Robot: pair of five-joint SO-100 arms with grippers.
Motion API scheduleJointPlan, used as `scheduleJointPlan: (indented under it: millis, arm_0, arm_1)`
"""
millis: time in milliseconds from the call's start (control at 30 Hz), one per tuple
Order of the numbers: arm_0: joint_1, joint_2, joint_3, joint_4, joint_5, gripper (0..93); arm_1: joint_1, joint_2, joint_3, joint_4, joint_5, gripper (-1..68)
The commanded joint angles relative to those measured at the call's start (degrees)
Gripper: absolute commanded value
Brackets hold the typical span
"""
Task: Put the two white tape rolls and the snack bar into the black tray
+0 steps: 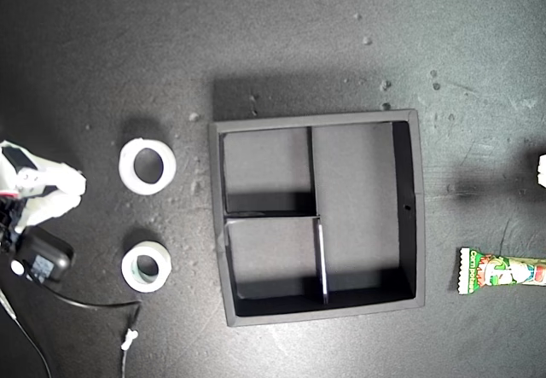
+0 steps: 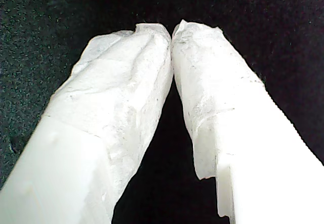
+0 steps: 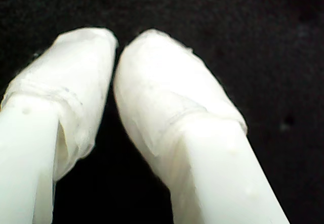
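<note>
Two white tape rolls (image 1: 147,166) (image 1: 146,266) on the dark table (image 1: 281,37), toward the exterior view's left, just beside the black tray (image 1: 412,216). All tray compartments bare. Snack bar (image 1: 503,272) flat at the exterior view's right edge, partly cut off. First wrist view: my first gripper (image 2: 171,31), fingers pressed together at the tips, holding nothing. Second wrist view: my second gripper (image 3: 117,52), fingers nearly touching, holding nothing.

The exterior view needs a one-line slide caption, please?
Empty black tray flanked by two white tape rolls and a snack bar.
</note>
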Motion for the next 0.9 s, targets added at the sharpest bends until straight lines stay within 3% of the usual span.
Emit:
scheduleJointPlan:
  millis: [0, 867]
  arm_0:
    - [-1.1, 2.7, 3.2, 2.3, 0.5, 0.2]
    - [-0.4, 2.7, 3.2, 2.3, -0.8, 0.2]
  arm_1:
    - [0.6, 0.0, 0.7, 0.1, -28.6, 0.0]
    - [0.4, 0.0, 0.7, 0.1, -28.7, 0.0]
